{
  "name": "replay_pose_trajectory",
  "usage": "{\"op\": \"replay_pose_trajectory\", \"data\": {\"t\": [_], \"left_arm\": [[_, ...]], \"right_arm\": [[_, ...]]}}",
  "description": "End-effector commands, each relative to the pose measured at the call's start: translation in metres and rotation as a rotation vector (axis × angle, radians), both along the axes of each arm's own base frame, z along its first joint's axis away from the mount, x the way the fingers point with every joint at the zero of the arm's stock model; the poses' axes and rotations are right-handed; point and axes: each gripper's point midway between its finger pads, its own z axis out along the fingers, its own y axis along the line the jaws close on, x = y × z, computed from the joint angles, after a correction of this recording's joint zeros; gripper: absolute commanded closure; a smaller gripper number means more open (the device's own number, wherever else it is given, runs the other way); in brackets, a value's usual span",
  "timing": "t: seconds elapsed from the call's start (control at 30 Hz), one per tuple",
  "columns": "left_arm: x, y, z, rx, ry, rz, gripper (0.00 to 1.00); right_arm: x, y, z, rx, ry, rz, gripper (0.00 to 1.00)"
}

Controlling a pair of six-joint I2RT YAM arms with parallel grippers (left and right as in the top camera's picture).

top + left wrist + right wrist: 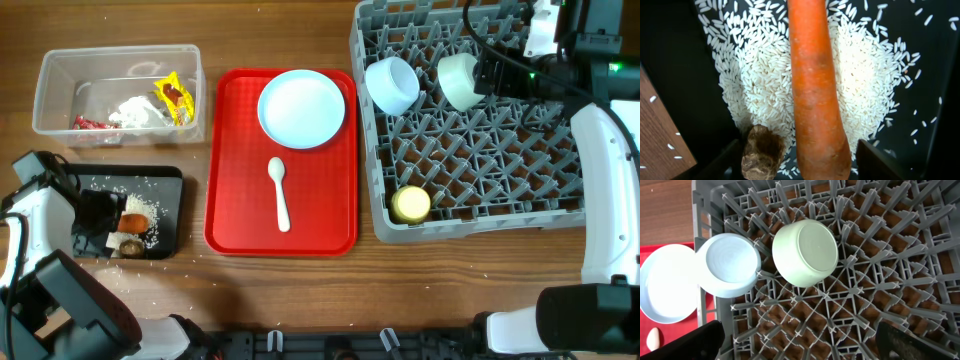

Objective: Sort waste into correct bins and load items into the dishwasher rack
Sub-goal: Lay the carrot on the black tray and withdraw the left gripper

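Left of the red tray (228,150), the left end effector (799,159) hung released over the black tray (100,184). Its fingers (722,161) stood clear on either side of the carrot (815,85), which lay on the rice (760,75) beside the brown lump (761,157). Right of the red tray, the right end effector (805,340) gaped empty above the dishwasher rack (480,180), which held a blue bowl (730,265), a green bowl (805,252) and the yellow cup (411,204). The plate (301,108) and spoon (279,190) rested on the red tray.

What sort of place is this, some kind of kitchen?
Probably a robot test bench staged as a dish-clearing station, not a real kitchen: a large grey plastic dishwasher rack sits on a wooden table, with a flat red serving tray and a shallow black rectangular tray holding food scraps.
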Motion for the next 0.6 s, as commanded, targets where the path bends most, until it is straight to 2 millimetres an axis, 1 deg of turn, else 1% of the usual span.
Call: {"op": "replay_pose_trajectory", "data": {"t": [0.0, 0.03, 0.07, 0.1, 0.13, 0.17, 0.2, 0.23, 0.27, 0.3, 0.33, 0.37, 0.4, 0.47, 0.5, 0.57], "left_arm": [[0.015, -0.006, 0.014, -0.048, -0.065, -0.021, 0.21], [0.036, -0.014, 0.035, -0.082, -0.148, -0.099, 0.21], [0.065, -0.038, 0.069, -0.079, -0.235, -0.252, 0.20], [0.084, -0.067, 0.091, -0.048, -0.275, -0.393, 0.17], [0.099, -0.100, 0.105, -0.031, -0.318, -0.512, 0.15], [0.115, -0.141, 0.115, -0.016, -0.374, -0.664, 0.12], [0.128, -0.190, 0.120, -0.007, -0.429, -0.845, 0.09], [0.133, -0.221, 0.119, 0.009, -0.444, -0.938, 0.08], [0.135, -0.259, 0.112, 0.028, -0.444, -1.047, 0.07], [0.132, -0.291, 0.097, 0.053, -0.412, -1.139, 0.07], [0.126, -0.313, 0.078, 0.054, -0.365, -1.206, 0.07], [0.116, -0.335, 0.051, 0.020, -0.292, -1.261, 0.07], [0.108, -0.346, 0.029, 0.005, -0.230, -1.301, 0.08], [0.097, -0.360, -0.007, -0.012, -0.143, -1.350, 0.08], [0.096, -0.360, -0.012, -0.015, -0.128, -1.350, 0.09], [0.098, -0.358, -0.010, -0.014, -0.131, -1.342, 0.09]], "right_arm": [[0.001, 0.003, -0.005, 0.009, 0.012, 0.022, 0.00], [0.001, 0.003, -0.005, 0.010, 0.012, 0.021, 0.00], [0.002, 0.003, -0.004, 0.010, 0.009, 0.020, 0.00], [0.003, 0.003, -0.004, 0.011, 0.004, 0.019, 0.00], [0.003, 0.003, -0.003, 0.012, 0.003, 0.018, 0.00], [0.003, 0.003, -0.004, 0.011, 0.004, 0.019, 0.00], [0.002, 0.003, -0.004, 0.011, 0.007, 0.019, 0.00], [0.002, 0.003, -0.004, 0.011, 0.007, 0.019, 0.00], [0.002, 0.003, -0.004, 0.011, 0.006, 0.019, 0.00], [0.002, 0.003, -0.004, 0.011, 0.006, 0.019, 0.00], [0.002, 0.003, -0.004, 0.011, 0.006, 0.019, 0.00], [0.002, 0.003, -0.004, 0.011, 0.006, 0.019, 0.00], [0.003, 0.003, -0.004, 0.011, 0.005, 0.019, 0.00], [0.002, 0.003, -0.004, 0.011, 0.009, 0.019, 0.00], [0.001, 0.003, -0.004, 0.011, 0.011, 0.019, 0.00], [0.001, 0.004, -0.005, 0.014, 0.014, 0.020, 0.00]]}}
